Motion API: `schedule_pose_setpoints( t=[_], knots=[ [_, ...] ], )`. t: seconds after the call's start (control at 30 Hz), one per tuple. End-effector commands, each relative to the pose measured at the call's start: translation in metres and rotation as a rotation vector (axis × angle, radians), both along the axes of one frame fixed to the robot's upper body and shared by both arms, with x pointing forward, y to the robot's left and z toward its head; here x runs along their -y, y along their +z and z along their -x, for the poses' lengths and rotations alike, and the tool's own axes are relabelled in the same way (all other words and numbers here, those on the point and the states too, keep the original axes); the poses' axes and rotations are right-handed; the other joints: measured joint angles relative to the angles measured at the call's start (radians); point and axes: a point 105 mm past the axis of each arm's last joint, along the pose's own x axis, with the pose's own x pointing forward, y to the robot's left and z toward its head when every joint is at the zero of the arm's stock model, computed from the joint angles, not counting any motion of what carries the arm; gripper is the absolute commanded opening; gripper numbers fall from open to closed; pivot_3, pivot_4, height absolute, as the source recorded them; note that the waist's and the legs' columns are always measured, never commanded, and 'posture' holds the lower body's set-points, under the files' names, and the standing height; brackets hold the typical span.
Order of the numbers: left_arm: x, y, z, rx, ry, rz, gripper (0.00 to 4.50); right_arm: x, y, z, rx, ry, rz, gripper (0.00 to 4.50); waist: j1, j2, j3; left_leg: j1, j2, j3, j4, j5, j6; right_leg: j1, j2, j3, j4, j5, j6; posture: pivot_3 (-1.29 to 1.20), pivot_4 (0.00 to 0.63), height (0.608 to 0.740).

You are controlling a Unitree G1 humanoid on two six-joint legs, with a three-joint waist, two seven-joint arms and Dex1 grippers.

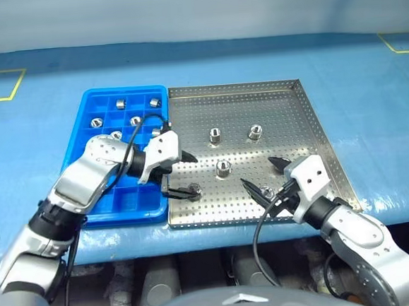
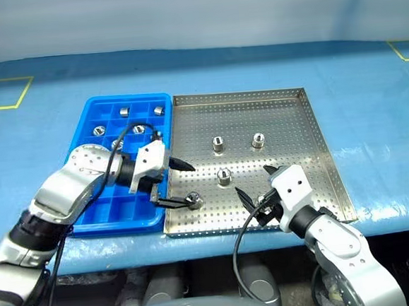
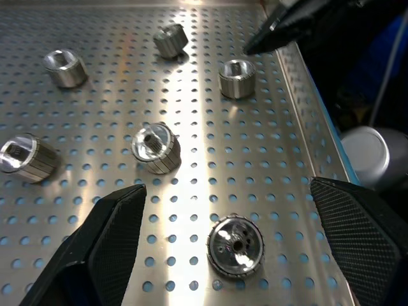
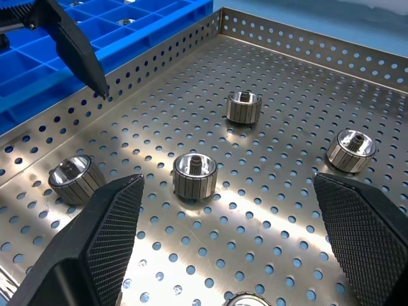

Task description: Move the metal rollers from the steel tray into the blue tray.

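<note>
While both arms reach over the blue tabletop point(image 1: 371, 111), the steel tray point(image 1: 308, 116) carries six metal rollers point(image 1: 223, 168); the blue tray point(image 1: 88, 109), touching its left rim, has several more in its compartments. Left gripper point(image 1: 185, 174): fingers wide apart, empty, straddling a roller at the steel tray's near-left corner. Right gripper point(image 1: 264, 174): equally spread, empty, over the near-right roller.

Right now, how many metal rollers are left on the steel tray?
6: two toward the far side, one mid-tray, one by the left gripper, two by the right gripper.
</note>
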Motion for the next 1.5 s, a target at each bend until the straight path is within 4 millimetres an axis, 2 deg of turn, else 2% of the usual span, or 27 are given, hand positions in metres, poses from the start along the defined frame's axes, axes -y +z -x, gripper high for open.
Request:
schedule_pose_setpoints(
  t=[0.03,0.23,0.37,0.63,0.73,0.93,0.97,1.13,1.23,1.37,1.47,1.5],
  knots=[
    [-0.006,-0.004,-0.004,0.027,-0.076,-0.115,4.50,-0.010,0.010,0.004,0.036,0.023,-0.026,4.48,-0.004,0.000,0.000,0.000,0.000,0.000,0.000,0.000,0.000,0.000,0.000,0.000,0.000,0.000,0.000,-0.07,0.150,0.740],
    [-0.005,-0.018,-0.008,0.054,-0.142,-0.223,4.50,-0.012,0.007,0.005,0.034,0.008,-0.043,4.48,-0.014,0.000,0.000,-0.002,0.000,0.000,0.001,0.000,0.001,-0.001,0.000,0.000,0.000,0.000,0.000,-0.08,0.150,0.740],
    [0.007,-0.025,-0.008,0.067,-0.171,-0.233,4.50,-0.014,0.007,0.004,0.036,0.003,-0.052,4.48,-0.015,0.000,0.000,-0.002,0.000,0.000,0.002,0.000,0.001,-0.001,0.000,0.000,0.000,0.000,0.001,-0.09,0.150,0.740],
    [0.014,-0.036,-0.008,0.085,-0.211,-0.270,4.50,-0.014,0.008,0.004,0.040,-0.009,-0.061,4.48,-0.021,0.000,0.000,-0.003,0.000,-0.001,0.004,0.000,0.001,-0.001,0.000,0.000,0.001,0.001,0.001,-0.10,0.150,0.740],
    [0.012,-0.039,-0.011,0.089,-0.204,-0.288,3.91,-0.013,0.008,0.004,0.043,-0.020,-0.061,4.50,-0.022,0.001,0.000,-0.003,0.000,-0.001,0.005,-0.001,0.001,0.000,0.000,0.000,0.001,0.001,0.002,-0.11,0.150,0.740],
    [0.007,-0.044,-0.010,0.093,-0.236,-0.336,1.87,-0.011,0.009,0.003,0.048,-0.032,-0.062,4.50,-0.024,0.001,-0.001,-0.001,0.000,0.000,0.005,0.000,0.002,0.001,0.000,0.000,0.002,0.001,0.002,-0.11,0.150,0.740],
    [0.007,-0.044,-0.010,0.093,-0.239,-0.337,1.66,-0.011,0.009,0.002,0.049,-0.033,-0.063,4.50,-0.026,0.001,-0.001,-0.001,0.000,0.000,0.005,0.000,0.002,0.001,0.000,0.000,0.002,0.001,0.002,-0.11,0.150,0.740],
    [0.007,-0.042,-0.010,0.102,-0.244,-0.334,1.66,-0.011,0.009,0.002,0.052,-0.035,-0.063,4.50,-0.031,0.001,-0.001,-0.001,0.000,0.000,0.005,0.000,0.002,0.001,0.000,0.001,0.002,0.001,0.002,-0.11,0.150,0.740],
    [0.016,-0.027,-0.013,0.120,-0.187,-0.218,1.66,-0.011,0.009,0.001,0.052,-0.036,-0.062,4.50,-0.033,0.002,-0.001,-0.001,0.000,-0.001,0.005,0.000,0.002,0.001,0.000,0.001,0.002,0.001,0.002,-0.11,0.150,0.740],
    [0.030,0.012,-0.022,0.137,-0.016,0.053,1.66,-0.012,0.010,0.001,0.055,-0.033,-0.067,4.50,-0.030,0.001,-0.001,-0.003,0.000,-0.001,0.006,0.000,0.002,-0.001,0.000,0.000,0.002,0.001,0.003,-0.10,0.150,0.740],
    [0.019,0.050,-0.033,0.188,0.198,0.267,1.66,-0.016,0.011,-0.001,0.055,-0.021,-0.079,4.50,-0.030,0.001,-0.001,-0.006,0.000,-0.002,0.007,0.000,0.002,-0.003,0.000,0.000,0.002,0.002,0.003,-0.06,0.150,0.740],
    [0.014,0.058,-0.035,0.199,0.247,0.304,1.66,-0.017,0.011,-0.002,0.055,-0.018,-0.081,4.50,-0.032,0.001,-0.001,-0.007,0.000,-0.002,0.007,0.000,0.002,-0.004,0.000,-0.001,0.002,0.002,0.003,-0.06,0.150,0.740]
  ],
)
